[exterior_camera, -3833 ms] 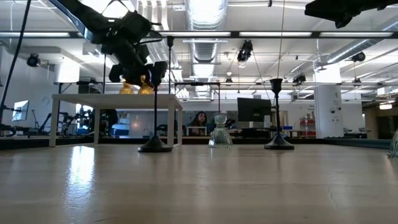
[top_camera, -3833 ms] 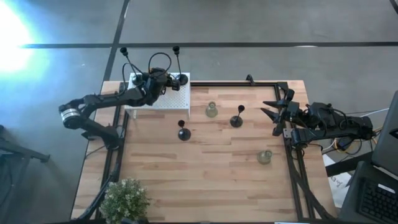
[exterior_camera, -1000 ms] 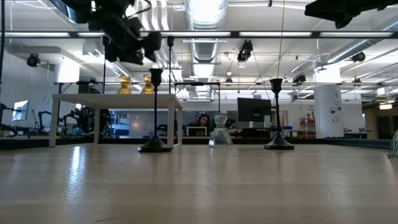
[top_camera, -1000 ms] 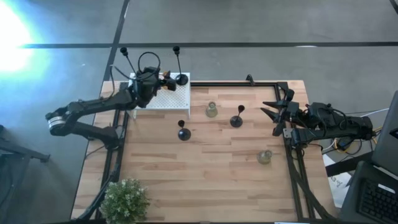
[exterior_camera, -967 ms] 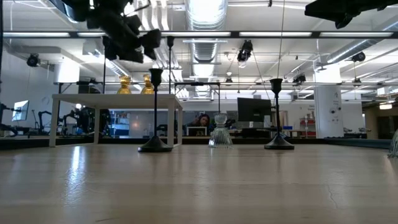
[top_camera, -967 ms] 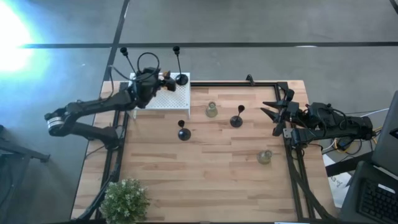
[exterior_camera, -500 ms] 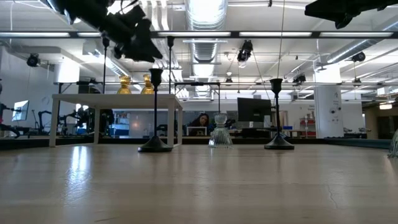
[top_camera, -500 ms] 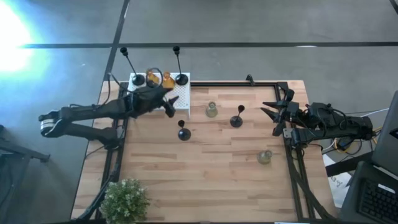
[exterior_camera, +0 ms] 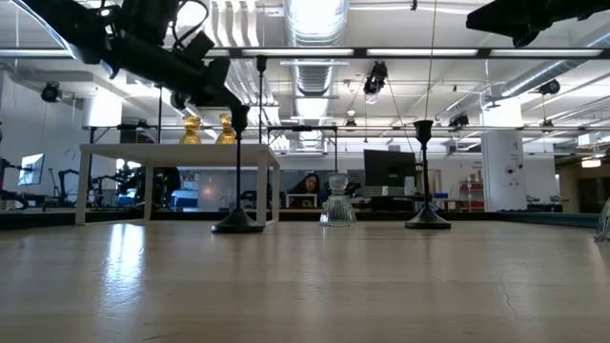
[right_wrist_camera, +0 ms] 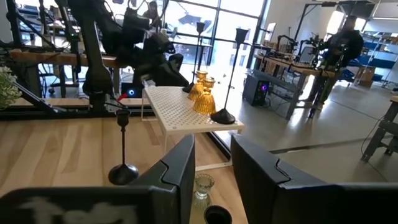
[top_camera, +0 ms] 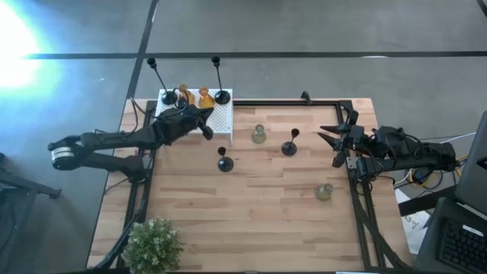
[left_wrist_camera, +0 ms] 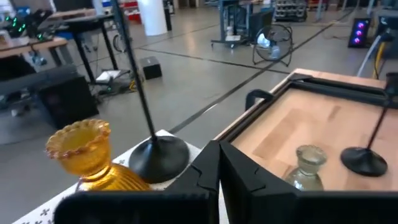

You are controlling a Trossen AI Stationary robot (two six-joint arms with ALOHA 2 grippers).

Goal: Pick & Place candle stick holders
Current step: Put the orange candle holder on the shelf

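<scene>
Left gripper [top_camera: 207, 131] hangs over the front edge of the white box [top_camera: 221, 118], its fingers pressed together with nothing between them, as the left wrist view shows. On the box stand two amber holders [top_camera: 195, 97] and two tall black holders [top_camera: 220, 93], close together. On the table lie a black holder [top_camera: 224, 163] just below the gripper, a clear glass holder [top_camera: 259, 135], another black holder [top_camera: 290, 146] and a pale green holder [top_camera: 324, 192] nearer the right side. Right gripper [top_camera: 329, 137] waits at the table's right edge, fingers parted a little and empty. The risk, as I judge it, is the thin stems: a closed gripper sweeping low toward the nearest black holder could clip its stem and tip it, and the arm's elbow passing the box could knock the crowded holders there. It must also open before descending, or it will push the holder aside.
</scene>
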